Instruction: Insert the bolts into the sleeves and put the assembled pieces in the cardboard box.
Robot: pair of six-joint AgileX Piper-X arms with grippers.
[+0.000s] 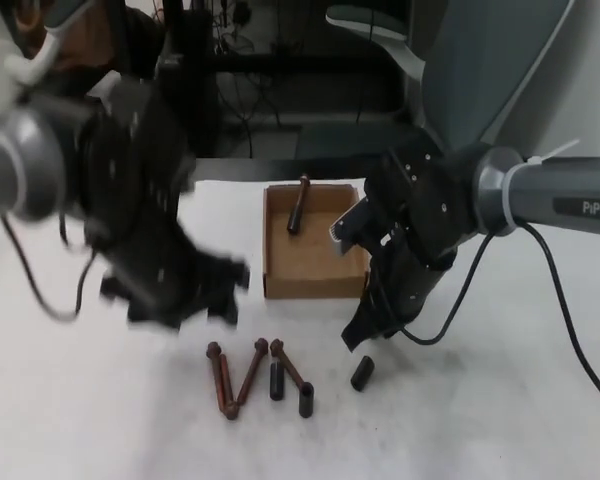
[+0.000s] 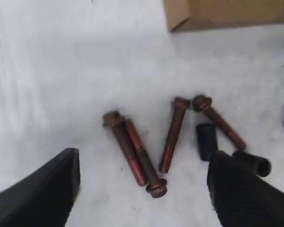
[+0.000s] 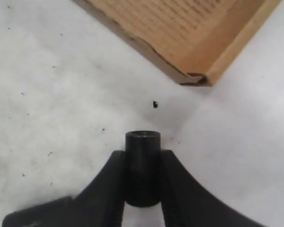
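Cardboard marks the goal in the high view. The cardboard box [image 1: 315, 288] sits toward the far side of the table [image 1: 500, 420], with one assembled piece [image 1: 298, 205] resting against its far wall. In front of the box lie the bolts [image 1: 250, 372], with two loose sleeves [image 1: 277, 381] just beside them. The right arm [image 1: 540, 195] carries white lettering on its forearm, which we leave unread.

In the left wrist view, the left tool [image 2: 144, 161] hovers over the bolts with its fingers wide apart and nothing between them. Two bolts lie touching, side by side; the other two lie more apart. We judge the step in hand to be picking a bolt. We would go for one that lies clear of its neighbours and grip the shank near the head, so the plain end is free to enter the bore.

In the right wrist view, the right tool [image 3: 143, 153] looks clamped on a sleeve [image 3: 143, 179], a finger against each flank and the open bore facing outward, near the box corner. We would hold that sleeve steady and line up the two axes before any push. Faint rows of print cross the box's inner face, too blurred to read.
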